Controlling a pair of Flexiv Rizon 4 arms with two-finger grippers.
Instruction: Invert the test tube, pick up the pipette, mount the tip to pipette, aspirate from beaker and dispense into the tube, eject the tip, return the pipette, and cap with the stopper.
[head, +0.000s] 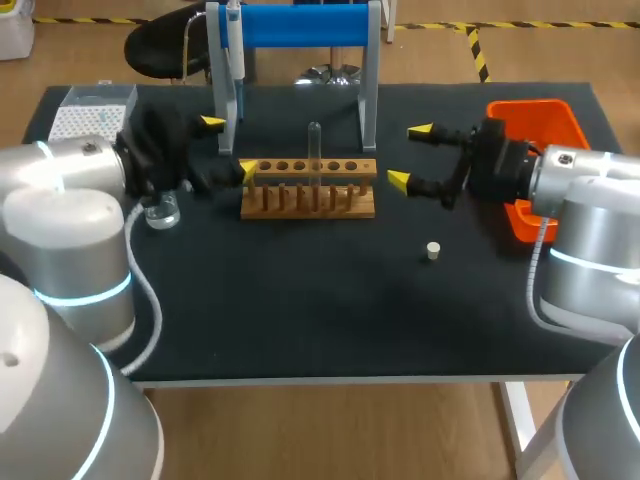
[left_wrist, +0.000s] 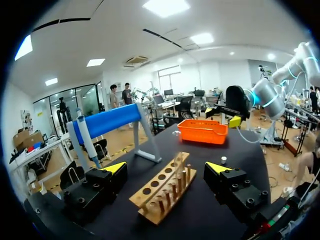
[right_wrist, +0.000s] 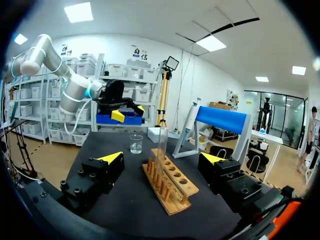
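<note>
Got right gripper (head: 410, 155) spread wide, nothing in it, just off the right end of the wooden rack (head: 310, 200). Same for left gripper (head: 230, 146): spread, empty, at the rack's left end. See test tube (right_wrist: 162, 147) upright near the rack's middle, long axis vertical, dead ahead between the right gripper's fingers. Reckon both arms about equally near, cleaner line from the right. Can't tell the tube's open end from the closed. Barely make it out in left wrist view. Pipette (head: 232, 45) on the blue stand (head: 305, 25), stopper (head: 433, 251) loose toward the right arm, beaker (head: 161, 211) beside the left.
</note>
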